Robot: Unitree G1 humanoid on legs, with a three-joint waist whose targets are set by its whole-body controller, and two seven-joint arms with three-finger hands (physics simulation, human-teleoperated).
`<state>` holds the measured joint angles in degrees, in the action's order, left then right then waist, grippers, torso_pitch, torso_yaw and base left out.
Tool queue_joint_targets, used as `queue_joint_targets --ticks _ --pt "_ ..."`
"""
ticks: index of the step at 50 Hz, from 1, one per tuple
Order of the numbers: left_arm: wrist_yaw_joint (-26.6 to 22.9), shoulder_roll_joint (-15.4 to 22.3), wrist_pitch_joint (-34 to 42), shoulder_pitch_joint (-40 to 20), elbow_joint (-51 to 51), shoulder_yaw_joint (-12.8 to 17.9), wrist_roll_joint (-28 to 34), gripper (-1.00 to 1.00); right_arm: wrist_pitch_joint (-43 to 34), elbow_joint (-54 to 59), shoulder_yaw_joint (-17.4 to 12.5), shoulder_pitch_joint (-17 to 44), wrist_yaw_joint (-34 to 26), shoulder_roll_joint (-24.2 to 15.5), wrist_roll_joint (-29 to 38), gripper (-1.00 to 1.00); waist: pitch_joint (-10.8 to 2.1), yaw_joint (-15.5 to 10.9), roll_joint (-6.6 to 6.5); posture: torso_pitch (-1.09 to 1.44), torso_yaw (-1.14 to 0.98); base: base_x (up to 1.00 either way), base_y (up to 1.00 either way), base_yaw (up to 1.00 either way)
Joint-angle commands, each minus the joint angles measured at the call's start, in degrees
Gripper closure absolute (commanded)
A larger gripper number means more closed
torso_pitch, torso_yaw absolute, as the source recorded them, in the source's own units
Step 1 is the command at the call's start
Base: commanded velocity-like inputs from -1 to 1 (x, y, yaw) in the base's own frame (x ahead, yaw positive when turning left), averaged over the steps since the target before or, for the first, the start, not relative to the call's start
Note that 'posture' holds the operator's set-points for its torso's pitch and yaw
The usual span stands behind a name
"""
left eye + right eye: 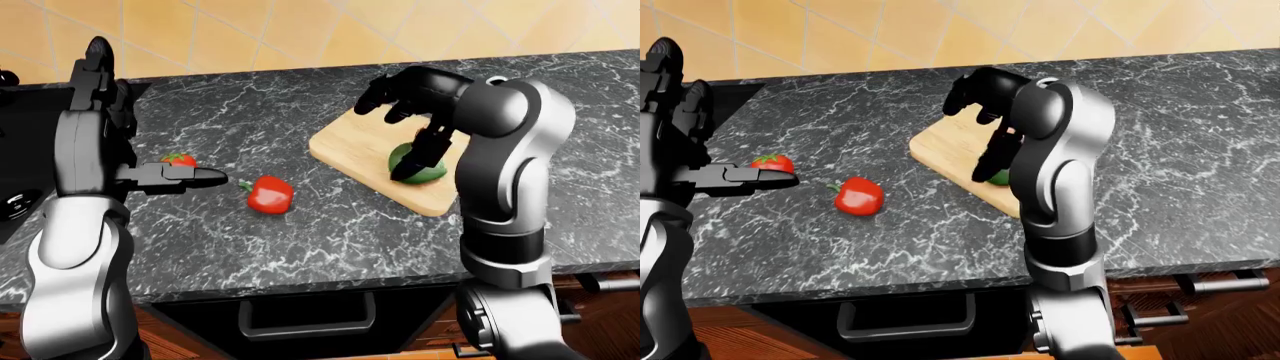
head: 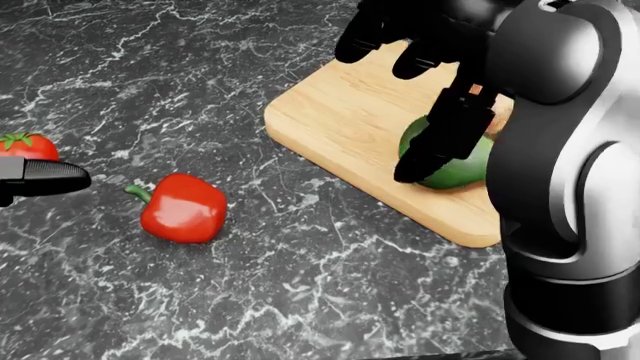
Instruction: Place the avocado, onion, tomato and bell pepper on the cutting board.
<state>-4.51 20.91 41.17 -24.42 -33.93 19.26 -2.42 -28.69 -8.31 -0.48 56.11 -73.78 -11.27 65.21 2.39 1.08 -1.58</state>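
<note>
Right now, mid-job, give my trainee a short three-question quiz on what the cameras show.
1. True or false: the avocado lies on the board.
2. Which lies nearest the left robot hand? A) pepper B) tomato C) avocado
3. Fill in: the right robot hand is ____ above the board, gripping nothing.

Key:
1. True; it rests near the board's lower right part in the head view.
2. B; the tomato sits just beyond the left hand's fingers, on the counter.
3. Open; its fingers are spread, one hanging in front of the avocado.
</note>
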Motion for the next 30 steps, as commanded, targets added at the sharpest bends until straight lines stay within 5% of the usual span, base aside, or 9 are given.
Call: queue_joint_targets --ticks 1,18,21,24,30 --pt "0.2 0.9 -1.6 -1.5 -1.6 0.6 0.1 -1.0 0.6 -0.4 0.7 2.2 1.7 1.3 -0.9 -0.4 -1.39 -0.1 -0.2 0.0 0.0 0.0 0.0 0.0" --pt "1.0 1.8 -1.9 -1.5 -1.1 2.2 -1.1 -1.0 5.9 17.3 3.6 9.4 14.4 8.2 -10.4 -0.48 -1.66 0.0 -0.87 0.0 0.0 0.0 0.0 0.0" --pt "1.1 2.1 -1.7 -1.1 -1.5 2.7 -1.5 -1.0 6.3 19.3 3.8 10.8 15.5 8.7 -11.7 -0.64 -1.54 0.0 -1.01 0.0 0.0 0.0 0.0 0.0" --pt "1.5 2.2 -1.6 -0.9 -1.8 2.7 -1.7 -1.0 6.4 20.3 4.0 11.3 16.0 9.2 -12.6 -1.0 -1.44 0.0 -1.05 0.0 0.0 0.0 0.0 0.0" --pt "1.9 1.9 -2.2 -0.8 -1.2 1.8 -1.4 -1.0 6.7 25.3 1.3 15.1 25.1 8.3 -17.8 -1.0 -1.47 -0.1 -1.02 0.0 0.0 0.0 0.0 0.0"
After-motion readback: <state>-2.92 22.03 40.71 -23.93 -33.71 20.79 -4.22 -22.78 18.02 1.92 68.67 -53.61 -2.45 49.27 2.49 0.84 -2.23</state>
